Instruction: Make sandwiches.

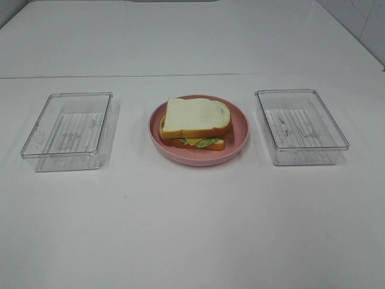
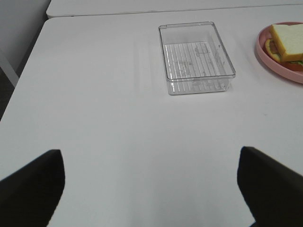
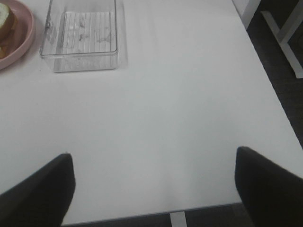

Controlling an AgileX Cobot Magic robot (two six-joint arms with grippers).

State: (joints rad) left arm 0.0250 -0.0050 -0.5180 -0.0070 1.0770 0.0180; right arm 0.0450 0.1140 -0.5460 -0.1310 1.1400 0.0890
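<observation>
sandwich (image 1: 195, 123) stacked on pink plate (image 1: 239, 139), mid-table between two clear trays | left gripper (image 2: 151, 189) and right gripper (image 3: 154, 189) wide open, empty, near front edge | risk: a nudge topples the loose layers

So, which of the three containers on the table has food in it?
Only the round pink plate in the middle: the sandwich sits on it. The two clear trays, left and right, hold nothing.
</observation>
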